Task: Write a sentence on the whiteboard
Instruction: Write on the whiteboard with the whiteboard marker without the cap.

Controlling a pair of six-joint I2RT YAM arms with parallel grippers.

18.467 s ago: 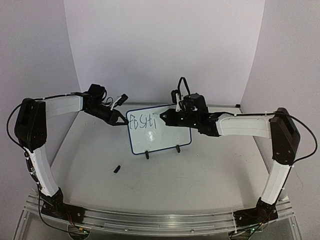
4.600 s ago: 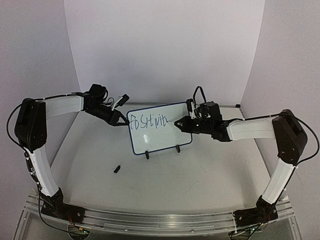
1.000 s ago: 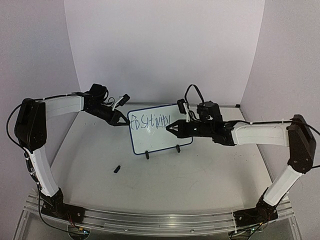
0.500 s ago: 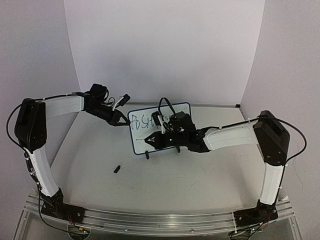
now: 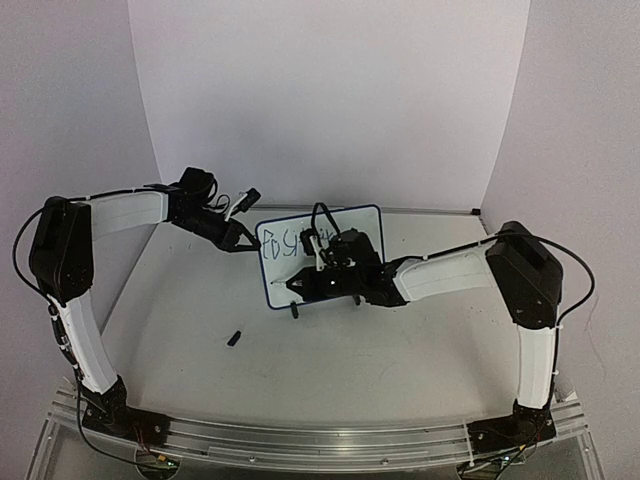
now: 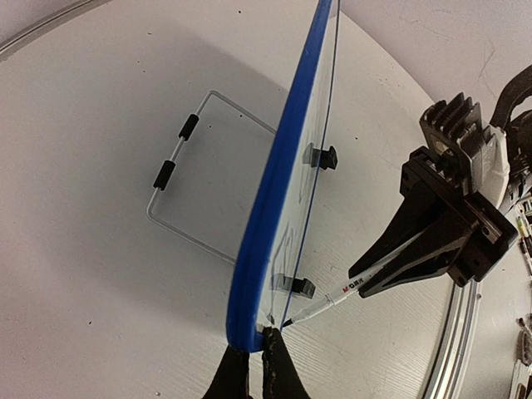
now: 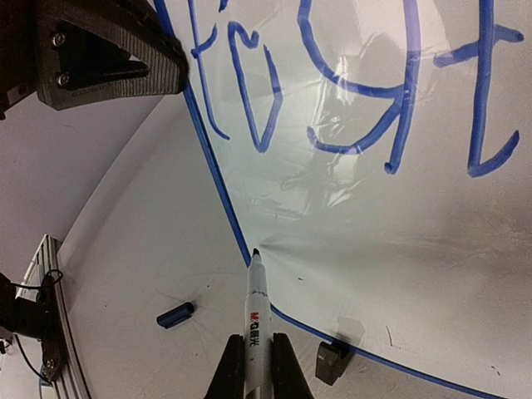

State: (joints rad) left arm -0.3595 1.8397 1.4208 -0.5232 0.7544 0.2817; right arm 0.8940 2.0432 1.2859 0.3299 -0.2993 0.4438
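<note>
The whiteboard (image 5: pixel 340 225) stands upright on its black clip feet (image 7: pixel 332 362) at mid-table. My left gripper (image 5: pixel 250 245) is shut on its blue frame (image 6: pixel 274 191) at the upper left corner, and the left wrist view shows that gripper (image 6: pixel 252 341) pinching the frame. The sentence (image 7: pixel 332 83) is one line of blue letters along the top of the board. In the top view my right arm partly covers the sentence (image 5: pixel 283 245). My right gripper (image 7: pixel 258 335) is shut on a white marker (image 7: pixel 255 299), whose tip is at the board's lower left, just inside the frame.
The dark-blue marker cap (image 5: pixel 234 338) lies on the table in front of the board's left side, where the right wrist view also catches the cap (image 7: pixel 175 314). A wire stand (image 6: pixel 179 179) shows behind the board. A metal rail (image 5: pixel 320 440) runs along the near edge.
My right arm swung from the end of the top line down and left to the board's lower left corner, marker still held. The left gripper and board stayed put.
</note>
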